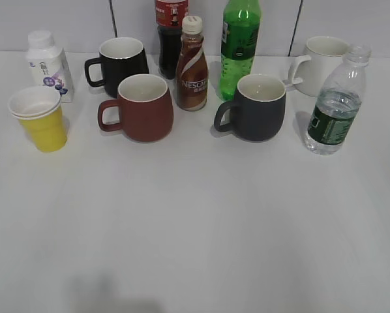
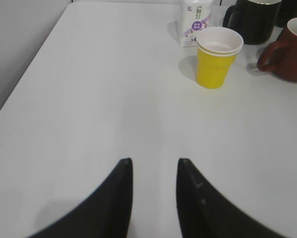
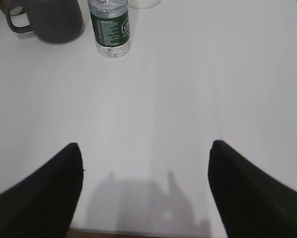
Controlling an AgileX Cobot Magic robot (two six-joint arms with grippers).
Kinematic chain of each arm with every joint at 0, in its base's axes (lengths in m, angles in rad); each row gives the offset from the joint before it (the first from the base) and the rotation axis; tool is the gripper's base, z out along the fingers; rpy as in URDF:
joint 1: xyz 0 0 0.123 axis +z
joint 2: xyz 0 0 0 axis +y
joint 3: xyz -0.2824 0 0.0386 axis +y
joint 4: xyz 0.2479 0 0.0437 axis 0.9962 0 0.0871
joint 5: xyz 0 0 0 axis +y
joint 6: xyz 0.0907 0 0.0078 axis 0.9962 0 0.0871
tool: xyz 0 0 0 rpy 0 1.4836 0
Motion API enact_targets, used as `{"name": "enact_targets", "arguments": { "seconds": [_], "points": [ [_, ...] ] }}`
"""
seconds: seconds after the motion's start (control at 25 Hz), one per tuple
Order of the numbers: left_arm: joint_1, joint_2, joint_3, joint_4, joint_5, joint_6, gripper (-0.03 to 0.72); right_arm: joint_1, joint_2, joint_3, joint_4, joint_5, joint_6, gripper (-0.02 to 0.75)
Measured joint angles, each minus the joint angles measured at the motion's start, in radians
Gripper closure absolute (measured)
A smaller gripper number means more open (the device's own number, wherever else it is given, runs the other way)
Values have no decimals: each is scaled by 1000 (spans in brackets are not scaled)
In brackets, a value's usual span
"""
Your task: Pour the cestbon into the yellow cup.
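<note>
The cestbon (image 1: 336, 102), a clear water bottle with a dark green label, stands upright at the right of the table; it also shows at the top of the right wrist view (image 3: 110, 27). The yellow cup (image 1: 40, 119), with a white rim, stands at the far left and shows in the left wrist view (image 2: 217, 57). My left gripper (image 2: 153, 162) is open and empty, well short of the cup. My right gripper (image 3: 146, 146) is wide open and empty, well short of the bottle. Neither gripper shows in the exterior view.
A black mug (image 1: 120, 62), a dark red mug (image 1: 141, 107), a dark grey mug (image 1: 257, 106) and a white mug (image 1: 322, 63) stand in the back half. Behind them are a cola bottle (image 1: 171, 32), a Nescafe bottle (image 1: 192, 65), a green soda bottle (image 1: 239, 45) and a small white bottle (image 1: 48, 64).
</note>
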Motion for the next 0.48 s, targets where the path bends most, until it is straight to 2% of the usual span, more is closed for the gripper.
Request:
{"name": "enact_targets", "arguments": {
  "seconds": [0.48],
  "points": [
    [0,0,0,0,0,0,449,0,0,0,0,0,0,152]
  ]
}}
